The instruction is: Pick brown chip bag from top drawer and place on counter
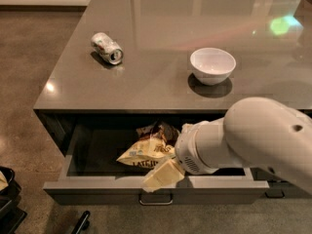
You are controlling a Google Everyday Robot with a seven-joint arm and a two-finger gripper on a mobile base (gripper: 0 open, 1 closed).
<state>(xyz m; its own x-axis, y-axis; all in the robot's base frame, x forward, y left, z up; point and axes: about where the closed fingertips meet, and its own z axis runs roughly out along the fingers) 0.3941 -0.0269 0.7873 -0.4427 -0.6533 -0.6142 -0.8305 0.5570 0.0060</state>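
Note:
The top drawer [97, 188] is pulled open under the counter [161, 89], with a grey front and a small dark handle. The brown chip bag [145, 150] lies crumpled inside it near the middle, dark brown at the top and pale yellow lower down with dark lettering. My gripper [164, 172] reaches down into the drawer from the right on a thick white arm. It sits at the bag's lower right edge, touching or very close to it, just above the drawer front. The arm hides the right part of the drawer.
A silver drink can [107, 48] lies on its side on the counter's left. A white bowl [212, 65] stands at the counter's middle right. Narrower drawers with a handle [274, 194] are at the lower right. A dark object [7, 194] sits on the floor at left.

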